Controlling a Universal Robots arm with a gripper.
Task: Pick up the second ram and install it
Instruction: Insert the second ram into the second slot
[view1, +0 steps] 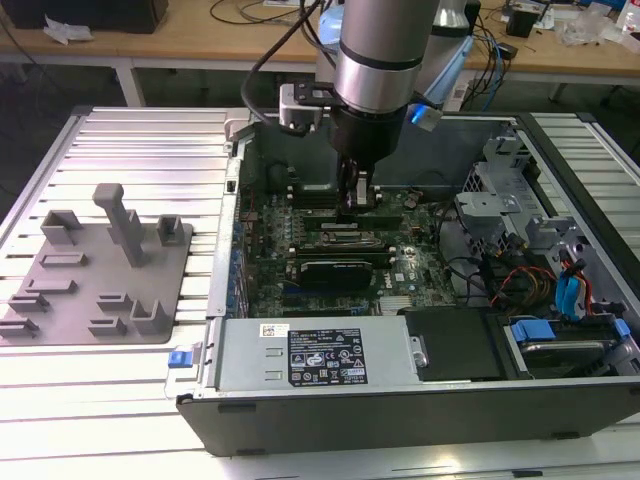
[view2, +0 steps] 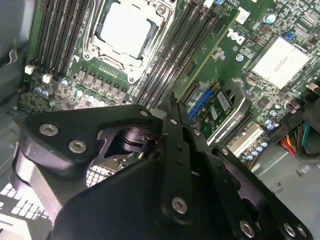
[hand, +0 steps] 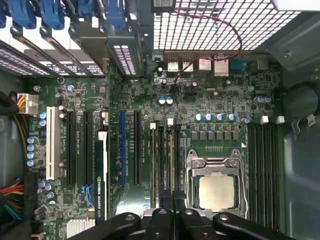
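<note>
- The gripper (view1: 358, 198) hangs straight down into the open case (view1: 330, 410), likely so the stick meets the board square.
- Its fingers (hand: 161, 222) look pinched together on the top edge of the ram (view2: 207, 52) (hand: 170, 160). I'd say the hold is near mid-length for an even push, since the stick runs out from them in both wrist views.
- The ram is held on edge above the board, just beside the socket (hand: 216, 192). It isn't seated yet.
- The grey fixture (view1: 100, 270) sits outside the case, on the exterior view's left, well apart.
</note>
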